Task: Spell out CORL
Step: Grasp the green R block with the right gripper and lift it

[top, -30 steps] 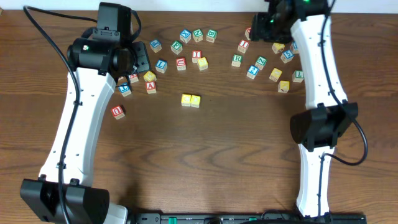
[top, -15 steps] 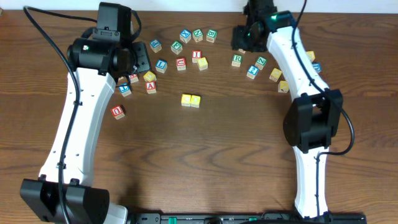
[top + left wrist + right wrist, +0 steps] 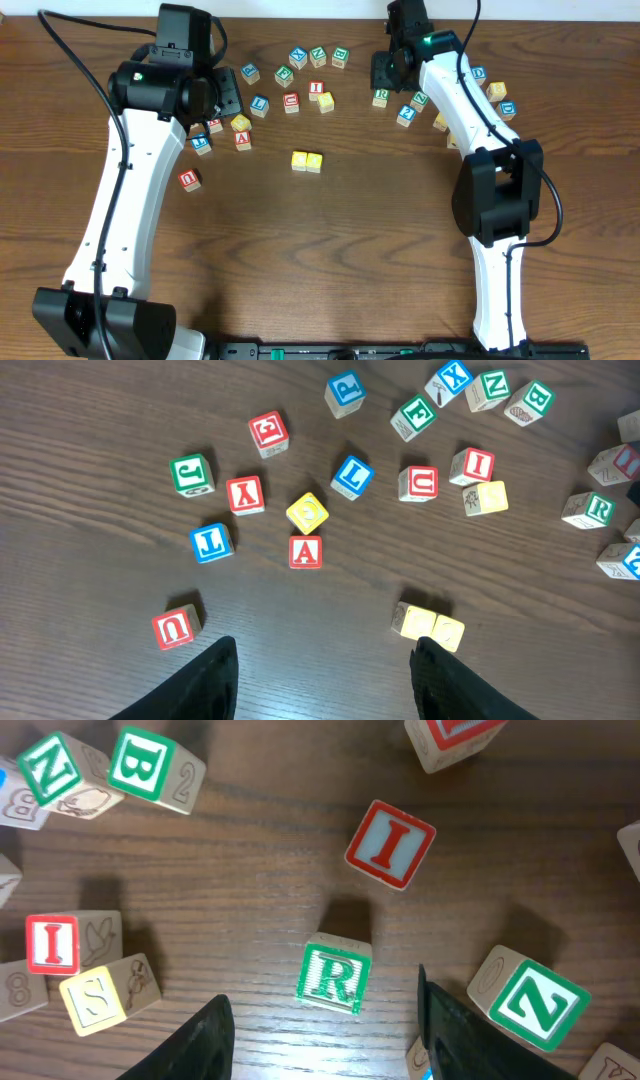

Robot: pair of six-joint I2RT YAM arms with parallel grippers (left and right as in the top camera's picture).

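Note:
Two yellow-topped cubes (image 3: 307, 161) sit side by side at the table's middle; they also show in the left wrist view (image 3: 428, 626). The green R cube (image 3: 381, 97) lies just in front of my right gripper (image 3: 386, 72). In the right wrist view the R cube (image 3: 333, 977) sits between and just ahead of the open fingers of the right gripper (image 3: 325, 1045), untouched. The blue L cube (image 3: 260, 104) lies right of my left gripper (image 3: 224, 99) and shows in the left wrist view (image 3: 351, 476). The left gripper (image 3: 325, 680) is open and empty above bare wood.
Loose cubes surround the R: a red I (image 3: 390, 844), a green N (image 3: 538, 1003), a yellow S (image 3: 95, 1000). A red U (image 3: 189, 179) and a red A (image 3: 243, 139) lie at the left. More cubes lie along the back right (image 3: 497, 92).
My right arm has swung left from the back-right cluster to stand over the green R cube. The left arm and all cubes have not moved.

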